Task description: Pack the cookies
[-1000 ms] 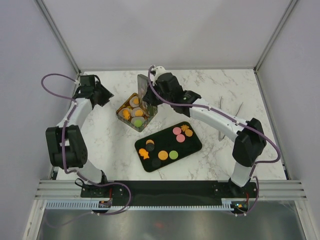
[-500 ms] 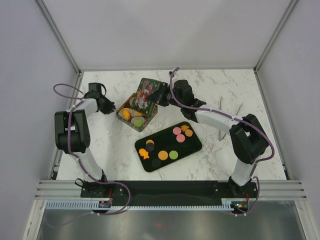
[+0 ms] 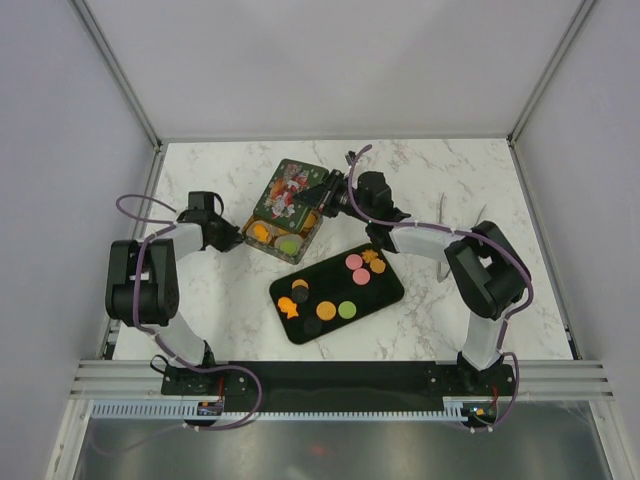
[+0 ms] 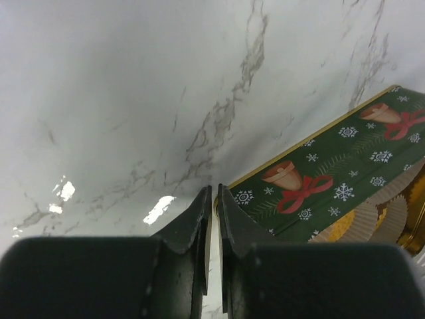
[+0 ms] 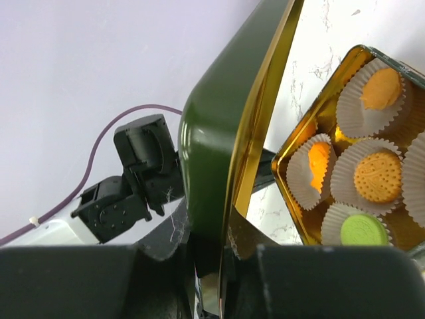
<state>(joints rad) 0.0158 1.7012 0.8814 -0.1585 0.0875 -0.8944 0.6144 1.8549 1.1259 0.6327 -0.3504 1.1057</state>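
Observation:
Several cookies [image 3: 326,310], orange, pink, green and dark, lie on the black oblong tray [image 3: 385,292]. More cookies [image 5: 378,176] sit in white paper cups inside the open gold-lined tin [image 3: 283,240]. My right gripper [image 3: 322,192] is shut on the edge of the green Christmas lid [image 3: 288,190] and holds it tilted over the tin's far side. The right wrist view shows the lid [image 5: 222,126] clamped in that gripper [image 5: 219,232]. My left gripper [image 3: 232,238] is shut and empty, low at the tin's left wall. In the left wrist view that gripper [image 4: 214,191] touches the tin's corner.
A pair of metal tongs [image 3: 462,222] lies on the marble table at the right. The enclosure walls stand close on the left, right and back. The black tray lies just in front of the tin.
The right gripper has tipped the lid from upright down over the tin. The left arm has swung forward and come down to the tin's left wall.

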